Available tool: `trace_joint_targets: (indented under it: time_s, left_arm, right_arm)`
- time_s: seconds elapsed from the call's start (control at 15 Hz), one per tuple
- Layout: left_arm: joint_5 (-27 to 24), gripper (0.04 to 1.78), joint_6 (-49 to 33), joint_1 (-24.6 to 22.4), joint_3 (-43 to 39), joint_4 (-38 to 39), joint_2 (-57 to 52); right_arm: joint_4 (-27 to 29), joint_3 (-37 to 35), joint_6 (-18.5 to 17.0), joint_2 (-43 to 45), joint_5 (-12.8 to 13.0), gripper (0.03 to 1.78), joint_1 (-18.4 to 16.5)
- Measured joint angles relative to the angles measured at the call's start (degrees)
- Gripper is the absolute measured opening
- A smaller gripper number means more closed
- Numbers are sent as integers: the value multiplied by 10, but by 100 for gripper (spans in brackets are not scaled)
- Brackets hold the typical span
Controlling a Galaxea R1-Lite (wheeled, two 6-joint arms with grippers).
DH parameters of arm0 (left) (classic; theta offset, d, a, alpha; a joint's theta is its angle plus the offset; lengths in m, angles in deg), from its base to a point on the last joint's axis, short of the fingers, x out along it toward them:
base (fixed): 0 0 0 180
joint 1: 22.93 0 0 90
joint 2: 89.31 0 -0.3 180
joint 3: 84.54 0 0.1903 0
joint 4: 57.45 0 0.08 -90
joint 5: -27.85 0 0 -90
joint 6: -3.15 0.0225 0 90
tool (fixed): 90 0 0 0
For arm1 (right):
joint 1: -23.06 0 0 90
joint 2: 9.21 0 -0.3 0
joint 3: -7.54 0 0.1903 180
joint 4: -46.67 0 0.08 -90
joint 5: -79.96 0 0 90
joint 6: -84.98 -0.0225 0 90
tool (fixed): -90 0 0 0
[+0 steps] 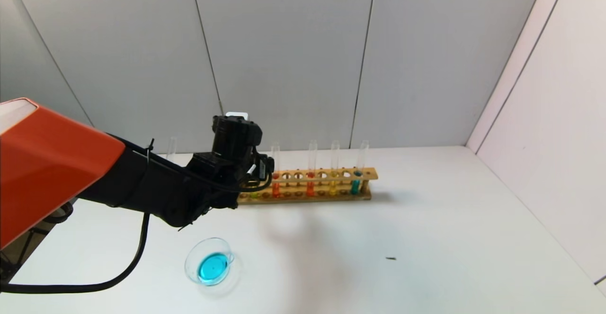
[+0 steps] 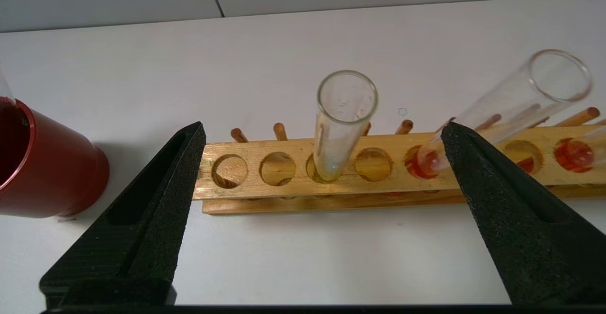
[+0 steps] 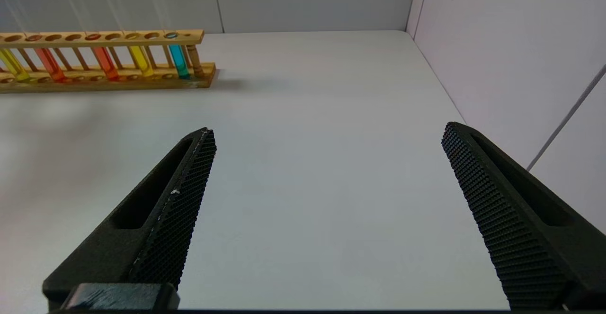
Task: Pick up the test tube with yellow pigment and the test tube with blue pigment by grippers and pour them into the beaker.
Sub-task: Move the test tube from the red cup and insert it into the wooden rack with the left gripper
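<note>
I have the left hand (image 2: 322, 131) spread wide and holding nothing, hovering over the left end of the wooden rack (image 1: 307, 186), the test tube with yellow pigment (image 2: 342, 124) upright in its hole between the fingers. The right hand (image 3: 326, 134) is also wide open and empty above bare surface (image 3: 307, 162). The test tube with blue pigment (image 1: 357, 174) stands at the rack's right end. The beaker (image 1: 209, 262) sits nearer me, blue liquid inside.

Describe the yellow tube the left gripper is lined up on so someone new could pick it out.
Find the long wooden rack by the back wall. The clear glass tube with greenish-yellow liquid stands upright between the open left gripper fingers, near the dark red cup. Its neighbour holds orange-red.
</note>
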Motion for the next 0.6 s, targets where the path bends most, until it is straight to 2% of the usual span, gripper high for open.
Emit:
trace_joint_targets:
  time_s: [0.6]
  left_arm:
    - [-1, 175, 0, -12, 17, 1, 24]
  right_arm:
    - [0, 0, 0, 0, 0, 174, 0]
